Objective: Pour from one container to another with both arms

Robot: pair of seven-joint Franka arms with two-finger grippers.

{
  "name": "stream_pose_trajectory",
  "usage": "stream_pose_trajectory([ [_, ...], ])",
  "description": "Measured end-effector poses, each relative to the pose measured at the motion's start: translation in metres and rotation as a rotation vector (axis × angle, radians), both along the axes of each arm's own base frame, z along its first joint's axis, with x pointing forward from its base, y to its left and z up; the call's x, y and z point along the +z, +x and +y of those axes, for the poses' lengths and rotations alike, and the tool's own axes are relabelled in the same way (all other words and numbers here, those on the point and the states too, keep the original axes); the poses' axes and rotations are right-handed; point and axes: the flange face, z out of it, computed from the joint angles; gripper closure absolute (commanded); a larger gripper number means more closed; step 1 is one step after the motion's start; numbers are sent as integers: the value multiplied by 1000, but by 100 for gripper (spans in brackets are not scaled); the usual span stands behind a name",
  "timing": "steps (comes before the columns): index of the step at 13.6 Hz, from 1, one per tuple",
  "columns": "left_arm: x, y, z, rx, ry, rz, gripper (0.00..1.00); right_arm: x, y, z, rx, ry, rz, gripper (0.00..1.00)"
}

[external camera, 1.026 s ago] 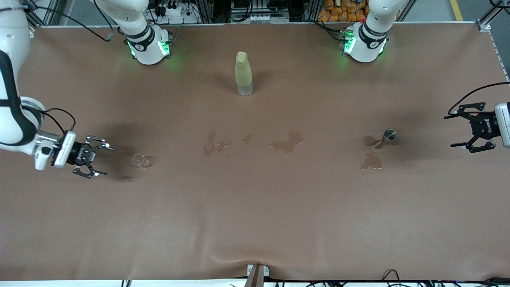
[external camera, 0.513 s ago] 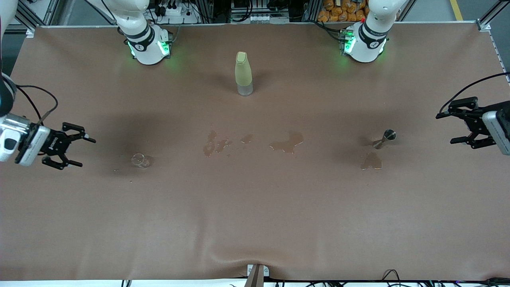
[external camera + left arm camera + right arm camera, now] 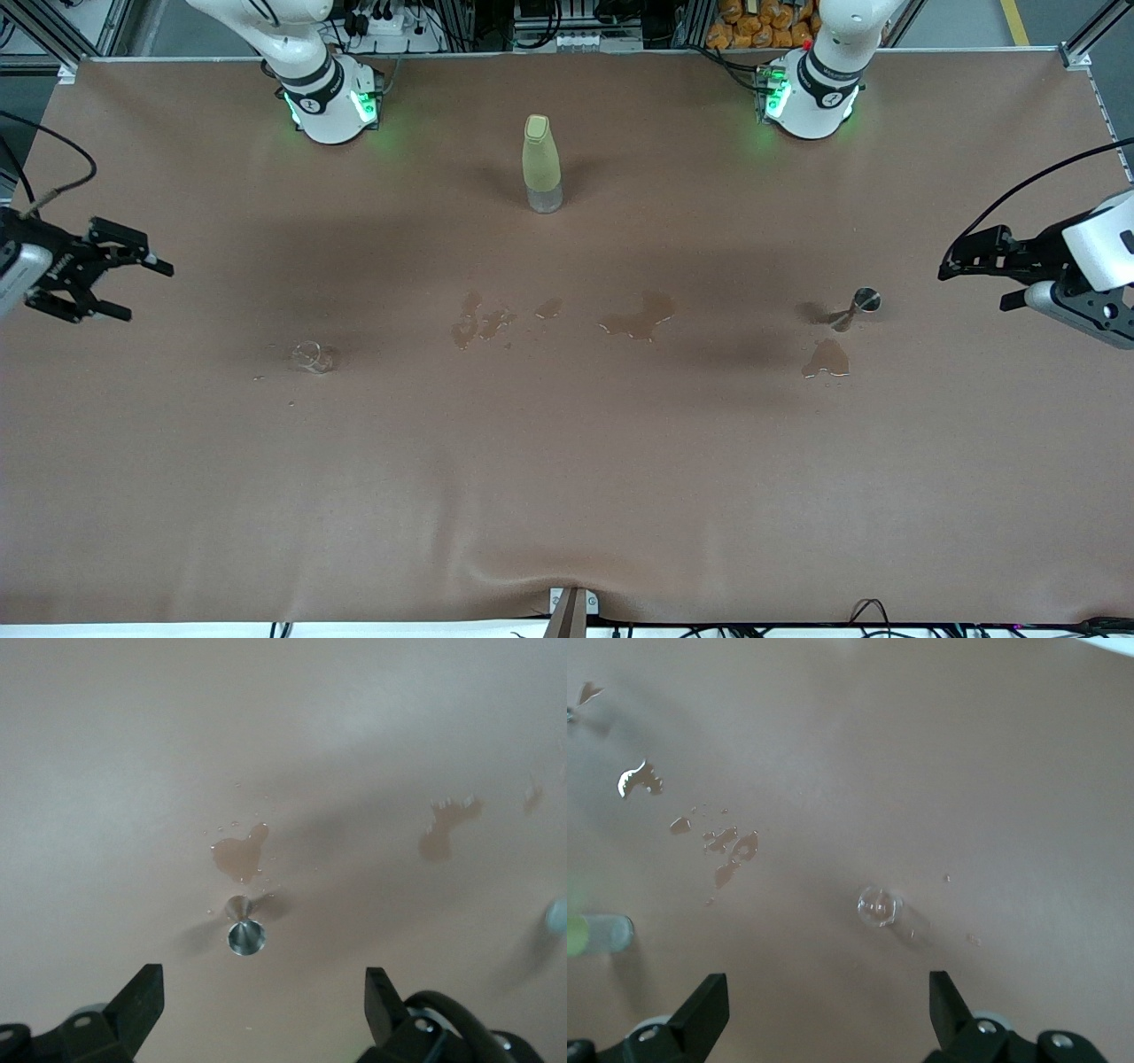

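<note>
Brown tbl cover, wet patches mid-table. Glass cup upright on tbl toward right arm's end, nothing touching it. Metal jigger upright toward left arm's end, small puddle just beside it, nearer the front cam. Yellow-green bottle stands between the arm bases. Right gripper up in air over right-arm edge of tbl, fingers spread, empty. Left gripper airborne over left-arm edge, well apart from jigger, fingers spread, empty.
</note>
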Motion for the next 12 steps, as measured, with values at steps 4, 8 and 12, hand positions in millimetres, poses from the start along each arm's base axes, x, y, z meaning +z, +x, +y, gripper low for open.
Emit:
stream_pose_trajectory([
  [4, 20, -2, -14, 177, 62, -6, 0, 64, -8, 47, -146, -110, 101, 0],
  [8, 26, -10, -13, 271, 92, 26, 0, 104, -11, 83, -229, -242, 141, 0],
  [12, 22, -10, -7, 316, 96, 43, 0, 128, -16, 104, -281, -362, 151, 0],
])
